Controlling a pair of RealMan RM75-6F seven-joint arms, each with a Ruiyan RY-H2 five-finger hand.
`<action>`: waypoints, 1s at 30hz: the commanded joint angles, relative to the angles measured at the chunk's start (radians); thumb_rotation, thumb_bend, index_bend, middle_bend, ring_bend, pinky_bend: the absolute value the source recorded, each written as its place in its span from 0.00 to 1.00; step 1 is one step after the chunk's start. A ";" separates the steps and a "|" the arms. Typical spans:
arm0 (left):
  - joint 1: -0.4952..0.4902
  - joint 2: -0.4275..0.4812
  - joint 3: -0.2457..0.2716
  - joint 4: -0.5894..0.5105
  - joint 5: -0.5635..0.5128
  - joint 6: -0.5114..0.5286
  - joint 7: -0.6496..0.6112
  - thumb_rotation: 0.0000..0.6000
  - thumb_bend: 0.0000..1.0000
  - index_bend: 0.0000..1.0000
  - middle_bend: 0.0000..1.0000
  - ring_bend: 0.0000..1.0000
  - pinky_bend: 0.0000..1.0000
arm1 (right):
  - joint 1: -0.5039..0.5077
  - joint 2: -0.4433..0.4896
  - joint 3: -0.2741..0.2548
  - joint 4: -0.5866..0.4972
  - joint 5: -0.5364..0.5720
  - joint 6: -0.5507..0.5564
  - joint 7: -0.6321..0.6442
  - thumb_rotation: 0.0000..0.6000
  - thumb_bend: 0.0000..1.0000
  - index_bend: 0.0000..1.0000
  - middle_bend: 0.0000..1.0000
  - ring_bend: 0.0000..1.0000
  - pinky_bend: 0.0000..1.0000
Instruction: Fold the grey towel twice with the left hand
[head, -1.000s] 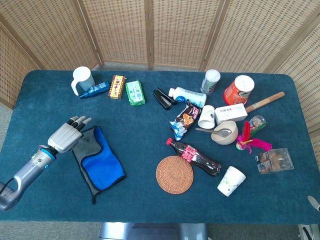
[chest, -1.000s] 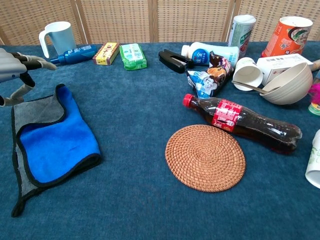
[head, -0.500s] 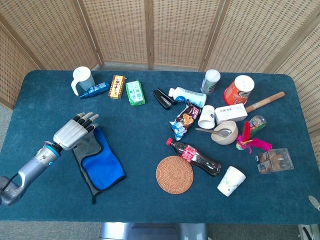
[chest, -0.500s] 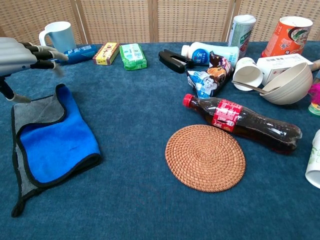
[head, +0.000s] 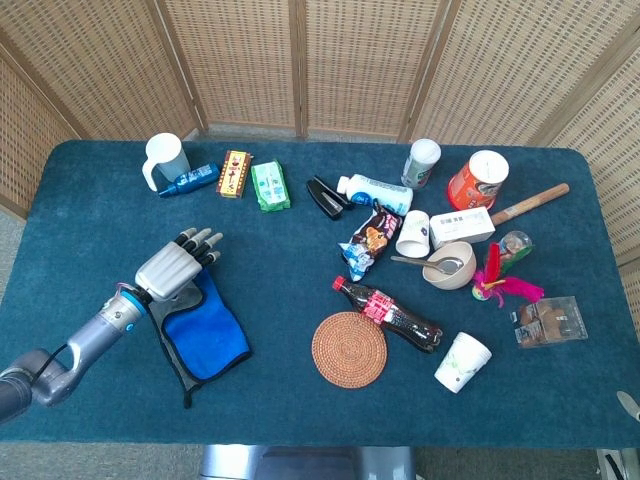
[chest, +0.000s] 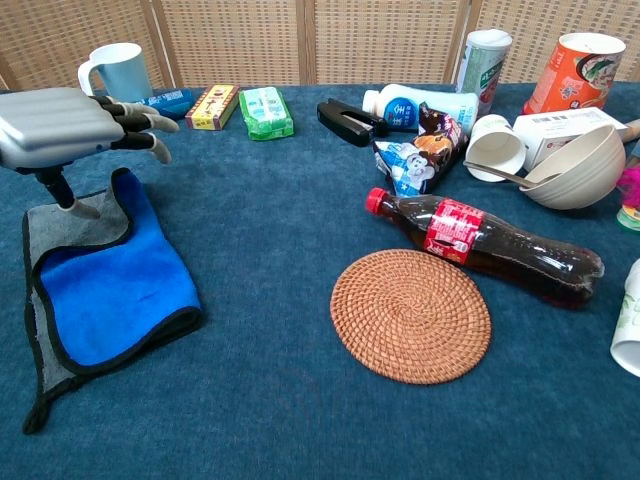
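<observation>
From the head camera I see my left hand (head: 178, 268) over the far end of the grey towel (head: 196, 330), which lies on the left part of the blue table (head: 300, 400), folded so its blue side faces up with a grey strip showing along the left edge. The fingers (head: 203, 240) are stretched out and slightly apart, pointing far and right, past the towel's far edge; they hold nothing. Against the frame a second ago, the hand has shifted right and farther across the table, and the towel lies as it did.

From the chest camera the same hand (chest: 60, 125) sits above the towel's (chest: 105, 285) far left corner, palm down, fingertips (chest: 150, 125) spread and clear of the cloth. The thumb reaches down toward the grey flap; I cannot tell whether it touches. Earlier the hand was only at the left frame edge; it now shows further in. The white mug (chest: 115, 72) stands just beyond the fingers. My right hand shows in neither camera.
</observation>
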 joint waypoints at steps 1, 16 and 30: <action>-0.011 -0.011 0.006 -0.005 0.003 -0.022 0.017 1.00 0.19 0.29 0.00 0.00 0.17 | -0.002 0.002 0.001 0.000 0.000 0.004 0.007 1.00 0.00 0.00 0.00 0.00 0.00; -0.012 -0.010 0.005 -0.019 -0.017 -0.037 0.028 1.00 0.42 0.45 0.00 0.00 0.18 | -0.001 0.008 -0.004 0.001 -0.007 -0.004 0.018 1.00 0.00 0.00 0.00 0.00 0.00; -0.014 -0.026 0.008 -0.006 -0.021 -0.040 0.046 1.00 0.52 0.56 0.00 0.00 0.19 | 0.001 0.011 -0.006 0.001 -0.007 -0.010 0.023 1.00 0.00 0.00 0.00 0.00 0.00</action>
